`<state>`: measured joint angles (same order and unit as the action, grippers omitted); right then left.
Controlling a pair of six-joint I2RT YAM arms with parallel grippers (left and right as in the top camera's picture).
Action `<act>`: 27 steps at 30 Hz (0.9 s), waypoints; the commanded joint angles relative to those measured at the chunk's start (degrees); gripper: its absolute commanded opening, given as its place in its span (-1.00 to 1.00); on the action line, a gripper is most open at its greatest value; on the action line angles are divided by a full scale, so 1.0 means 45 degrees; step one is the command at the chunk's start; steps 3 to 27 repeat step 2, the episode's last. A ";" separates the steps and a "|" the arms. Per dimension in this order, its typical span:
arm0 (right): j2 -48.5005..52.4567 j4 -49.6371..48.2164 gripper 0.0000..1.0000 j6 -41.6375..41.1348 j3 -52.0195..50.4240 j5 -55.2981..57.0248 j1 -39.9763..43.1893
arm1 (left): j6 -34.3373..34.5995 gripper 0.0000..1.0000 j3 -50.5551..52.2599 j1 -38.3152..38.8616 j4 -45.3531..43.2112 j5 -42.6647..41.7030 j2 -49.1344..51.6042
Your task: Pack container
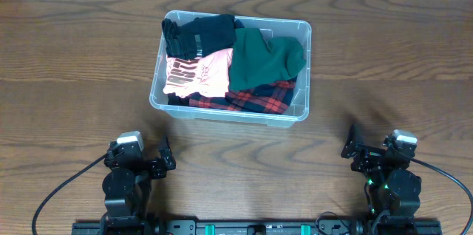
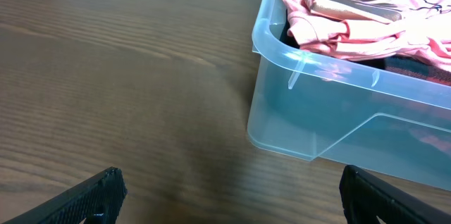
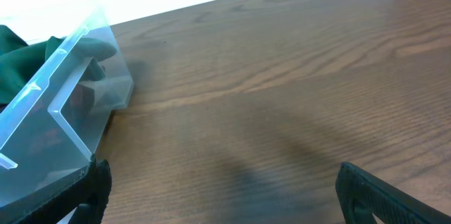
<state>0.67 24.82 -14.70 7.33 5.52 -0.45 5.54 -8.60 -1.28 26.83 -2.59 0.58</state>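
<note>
The left hand (image 1: 165,157) and right hand (image 1: 350,147) spread empty above the table (image 1: 74,58), apart from the container (image 1: 229,114) full of clothes (image 1: 266,58)

One clear plastic container (image 1: 222,114). Four folded garments: one black (image 1: 199,34), one pink (image 1: 198,72), one green (image 1: 266,58), one red plaid (image 1: 255,100). Two end effectors, left (image 1: 164,155) and right (image 1: 350,146).

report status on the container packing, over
Left gripper open, empty. Right gripper open, empty. Container holds black garment, pink garment, green garment, red plaid garment. Nothing between grippers and container.
</note>
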 commanded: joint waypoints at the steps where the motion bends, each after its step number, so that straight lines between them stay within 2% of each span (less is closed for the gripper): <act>1: -0.0083 0.0005 0.98 -0.0160 -0.0039 -0.0039 0.0087 | -0.0214 0.96 0.0214 0.0053 0.0010 0.0146 -0.0078; 27: -0.0083 0.0005 0.98 -0.0160 -0.0039 -0.0039 0.0087 | -0.0214 0.96 0.0214 0.0053 0.0010 0.0146 -0.0078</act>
